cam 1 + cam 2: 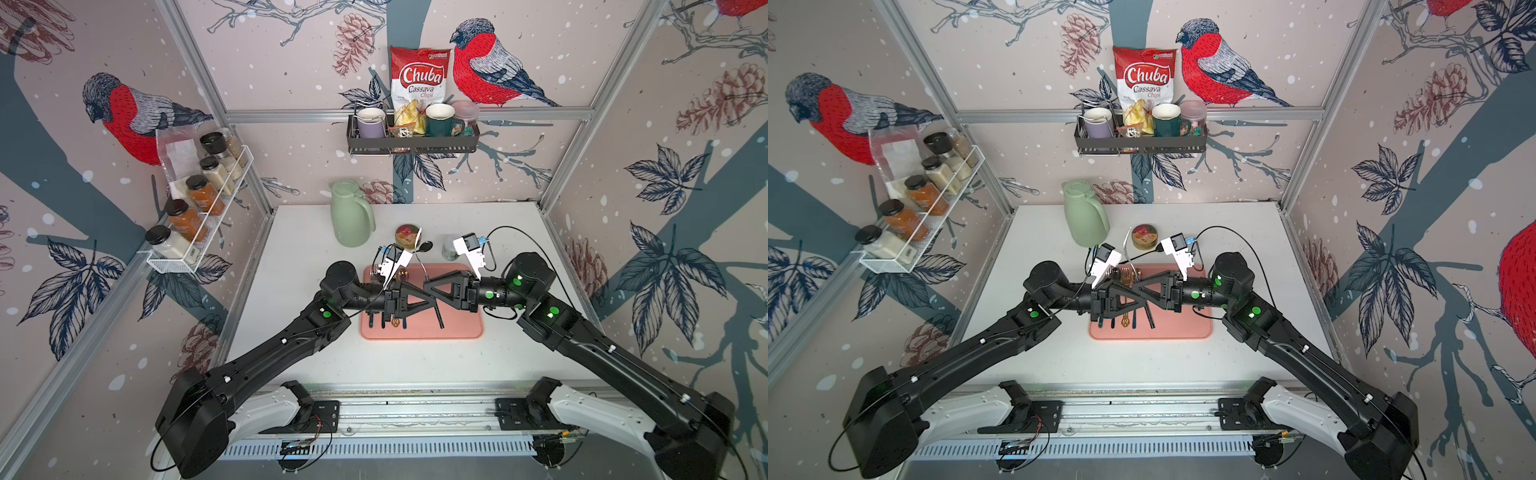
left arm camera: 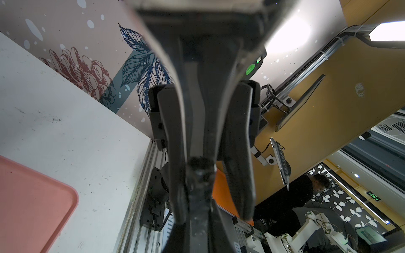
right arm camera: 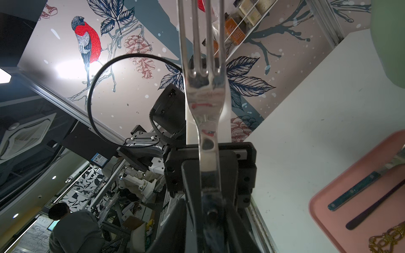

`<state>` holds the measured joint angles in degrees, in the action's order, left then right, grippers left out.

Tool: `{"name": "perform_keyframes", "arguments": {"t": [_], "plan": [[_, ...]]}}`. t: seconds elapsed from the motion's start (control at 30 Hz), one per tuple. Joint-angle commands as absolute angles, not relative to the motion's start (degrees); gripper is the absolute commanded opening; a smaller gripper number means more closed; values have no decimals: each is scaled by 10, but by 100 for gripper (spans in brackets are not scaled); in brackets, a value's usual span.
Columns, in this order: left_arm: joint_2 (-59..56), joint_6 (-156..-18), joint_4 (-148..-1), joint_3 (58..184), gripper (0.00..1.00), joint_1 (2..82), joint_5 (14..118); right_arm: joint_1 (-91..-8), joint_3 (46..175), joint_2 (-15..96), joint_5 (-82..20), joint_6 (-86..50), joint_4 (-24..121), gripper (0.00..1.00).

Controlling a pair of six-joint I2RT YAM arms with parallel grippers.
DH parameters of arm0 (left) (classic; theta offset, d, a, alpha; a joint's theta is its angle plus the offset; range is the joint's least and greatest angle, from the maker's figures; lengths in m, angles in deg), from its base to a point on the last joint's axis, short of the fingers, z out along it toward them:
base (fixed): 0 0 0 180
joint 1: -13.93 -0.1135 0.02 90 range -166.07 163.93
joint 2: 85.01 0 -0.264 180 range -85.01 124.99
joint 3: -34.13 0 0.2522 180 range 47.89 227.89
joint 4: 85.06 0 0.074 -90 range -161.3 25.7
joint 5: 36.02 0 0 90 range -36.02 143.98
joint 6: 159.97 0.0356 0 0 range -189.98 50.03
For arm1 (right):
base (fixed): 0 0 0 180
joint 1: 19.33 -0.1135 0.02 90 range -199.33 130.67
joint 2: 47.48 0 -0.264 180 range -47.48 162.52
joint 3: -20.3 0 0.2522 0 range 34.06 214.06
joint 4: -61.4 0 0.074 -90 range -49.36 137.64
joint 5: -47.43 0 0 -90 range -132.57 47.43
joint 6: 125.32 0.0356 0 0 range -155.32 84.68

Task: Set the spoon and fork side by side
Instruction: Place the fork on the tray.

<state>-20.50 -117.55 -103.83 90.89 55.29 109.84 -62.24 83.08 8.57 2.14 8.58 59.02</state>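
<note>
Between the hands, above the tray (image 1: 457, 328): fork (image 3: 205, 98), tines up. Left hand (image 2: 200, 170) is pinching its handle. Right hand (image 3: 208, 210) faces it, fingers (image 2: 238, 153) spread either side of the handle, no bite visible. Spoon: a dark one lies by the tin, beyond the cutlery (image 3: 355, 190) on the tray below.

Risks:
- If left lets go before right has a firm pinch, fork drops onto that cutlery and scatters it.
- A skewed bite on the slick handle lets it swivel.
- Fingertips are crowded, could clash.

Worktop (image 1: 415, 365) white, scuffed. Jug (image 1: 351, 216) and tin (image 1: 406, 236) beyond the hands. Patterned walls close around.
</note>
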Motion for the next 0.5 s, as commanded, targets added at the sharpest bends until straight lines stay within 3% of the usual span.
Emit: {"name": "perform_keyframes", "arguments": {"t": [0.0,0.47], "plan": [[-204,-1164,-1037,916,10,554,1103,-620,834,86,27,93,615,24],[-211,-1152,-1005,922,11,554,1085,-598,831,74,26,102,607,8]]}}
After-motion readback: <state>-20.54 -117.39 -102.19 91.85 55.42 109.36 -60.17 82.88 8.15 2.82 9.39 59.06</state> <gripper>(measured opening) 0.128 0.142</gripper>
